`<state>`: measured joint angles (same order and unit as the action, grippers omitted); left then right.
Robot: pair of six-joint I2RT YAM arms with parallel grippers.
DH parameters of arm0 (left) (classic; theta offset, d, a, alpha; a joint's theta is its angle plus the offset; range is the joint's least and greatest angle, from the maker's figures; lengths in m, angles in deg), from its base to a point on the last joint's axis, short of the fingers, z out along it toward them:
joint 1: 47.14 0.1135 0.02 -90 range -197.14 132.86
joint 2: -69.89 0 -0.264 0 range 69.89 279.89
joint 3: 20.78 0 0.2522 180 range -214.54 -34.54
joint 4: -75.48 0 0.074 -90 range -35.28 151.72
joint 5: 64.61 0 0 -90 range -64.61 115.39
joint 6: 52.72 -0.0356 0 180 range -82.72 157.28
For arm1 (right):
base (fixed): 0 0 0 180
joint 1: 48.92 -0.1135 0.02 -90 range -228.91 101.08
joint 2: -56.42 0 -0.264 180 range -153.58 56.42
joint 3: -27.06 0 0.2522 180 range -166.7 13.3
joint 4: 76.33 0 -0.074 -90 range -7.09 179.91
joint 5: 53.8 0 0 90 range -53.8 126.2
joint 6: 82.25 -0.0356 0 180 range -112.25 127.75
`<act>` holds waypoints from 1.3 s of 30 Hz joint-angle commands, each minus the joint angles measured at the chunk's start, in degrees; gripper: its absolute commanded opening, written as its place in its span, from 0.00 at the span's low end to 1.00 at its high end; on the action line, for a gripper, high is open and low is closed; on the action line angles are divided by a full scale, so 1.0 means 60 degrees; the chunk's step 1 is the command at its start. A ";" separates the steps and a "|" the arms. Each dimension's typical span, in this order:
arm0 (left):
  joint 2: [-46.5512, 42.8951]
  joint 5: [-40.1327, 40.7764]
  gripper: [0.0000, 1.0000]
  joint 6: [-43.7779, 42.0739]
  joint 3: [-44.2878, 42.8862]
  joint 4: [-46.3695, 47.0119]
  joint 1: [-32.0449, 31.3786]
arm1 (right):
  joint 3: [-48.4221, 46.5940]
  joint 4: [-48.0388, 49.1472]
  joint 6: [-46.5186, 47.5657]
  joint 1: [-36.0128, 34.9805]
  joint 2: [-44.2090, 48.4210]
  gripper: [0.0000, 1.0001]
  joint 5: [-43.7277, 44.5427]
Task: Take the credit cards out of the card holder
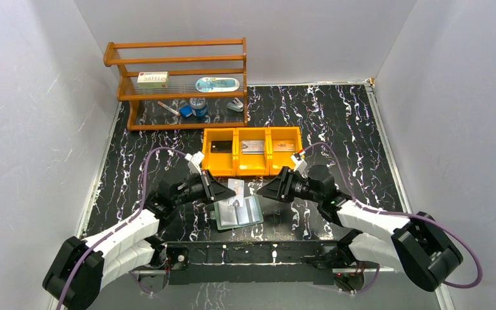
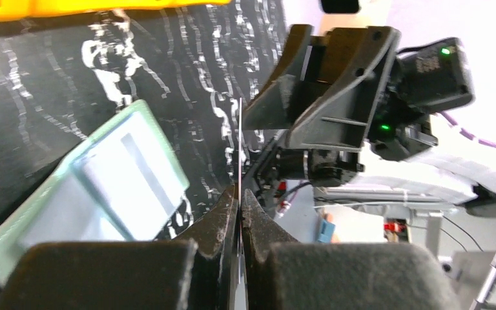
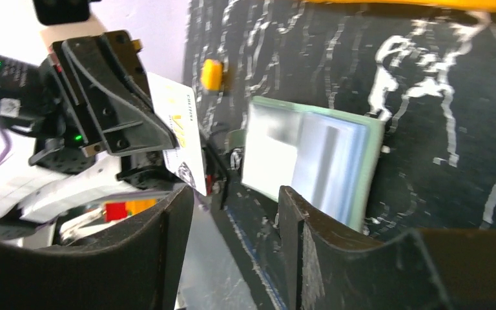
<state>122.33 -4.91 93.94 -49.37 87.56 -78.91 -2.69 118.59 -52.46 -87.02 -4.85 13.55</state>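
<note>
Left wrist shows left fingers (image 2: 216, 226) pinching a pale credit card (image 2: 239, 142); right fingers (image 3: 168, 223) parted, empty.

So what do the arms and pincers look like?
The left arm and right arm match: white ribbed links, black joints and bases, a purple cable looping to each wrist. The left pincer and right pincer are matte black wedges. Small green lights glow at the wrists.
</note>
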 commanded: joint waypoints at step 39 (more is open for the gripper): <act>-0.1237 0.1423 0.92 -0.1858 -0.1793 -0.3013 0.0051 | -0.1655 0.1020 0.0353 -0.0621 -0.1263 0.00 -0.0896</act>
<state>118.01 -4.37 91.40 -54.45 84.11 -78.80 -9.42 136.87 -57.66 -90.59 -16.63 2.86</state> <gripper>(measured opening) 0.871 0.020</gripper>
